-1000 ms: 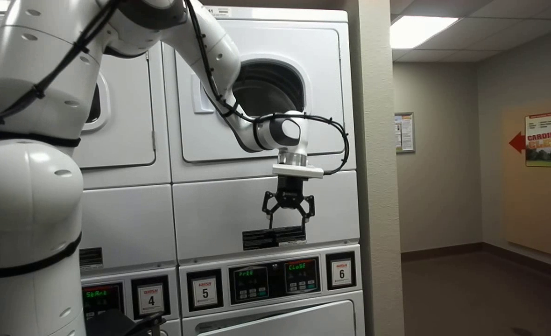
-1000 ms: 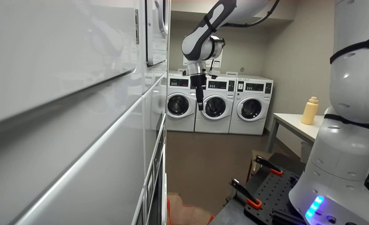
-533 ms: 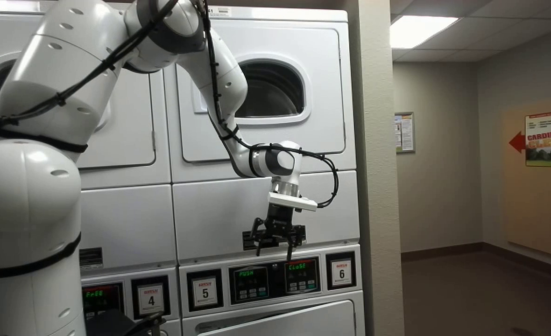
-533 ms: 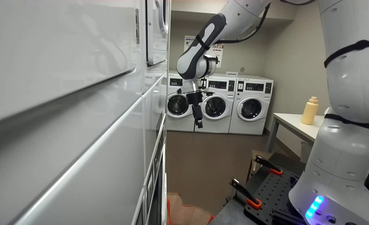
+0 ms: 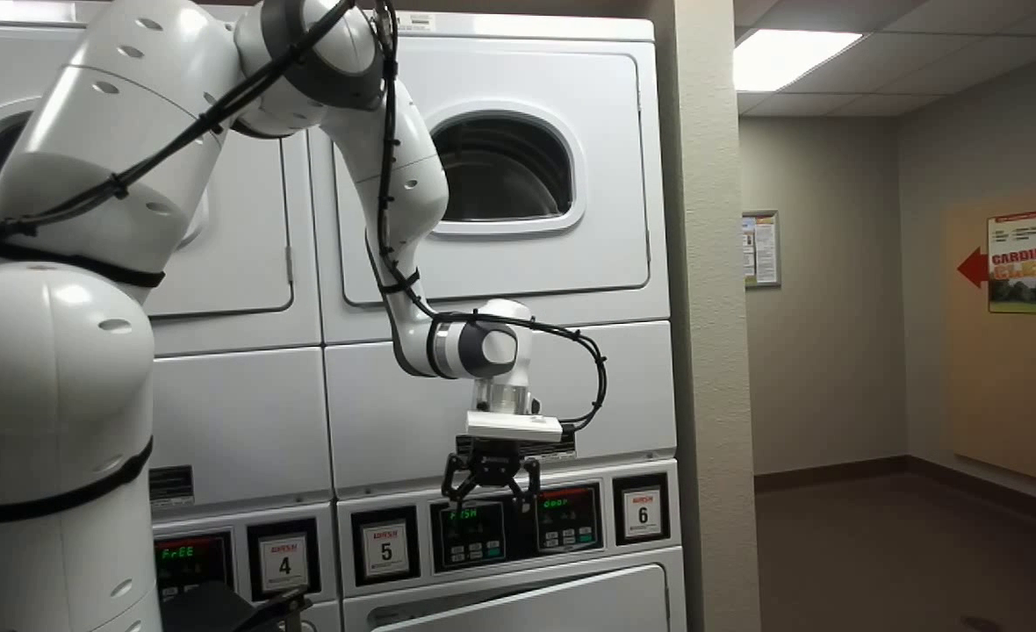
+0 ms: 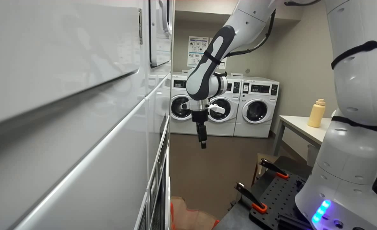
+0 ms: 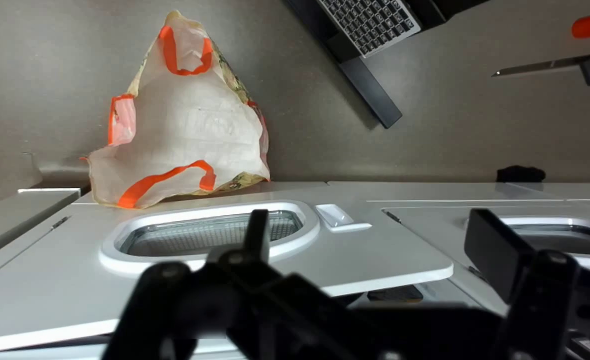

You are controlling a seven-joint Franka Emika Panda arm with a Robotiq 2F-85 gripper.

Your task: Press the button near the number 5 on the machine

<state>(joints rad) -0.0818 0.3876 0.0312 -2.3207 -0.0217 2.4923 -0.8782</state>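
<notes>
Only in wrist view: lower door window (image 7: 200, 237)

In an exterior view, the camera stands close by the arm (image 5: 53, 351), whose bulk fills nine o'clock, and faces the machine (image 5: 553, 263) almost squarely. In an exterior view, white panels (image 6: 80, 153) stand very near at nine o'clock; the camera faces along them toward distant washers (image 6: 222, 127). Both share the arm. The wrist view looks down past close fingers (image 7: 497, 255), at seven and four o'clock, to the floor (image 7: 450, 140); its bag (image 7: 200, 120), at ten, shows at six in an exterior view.
</notes>
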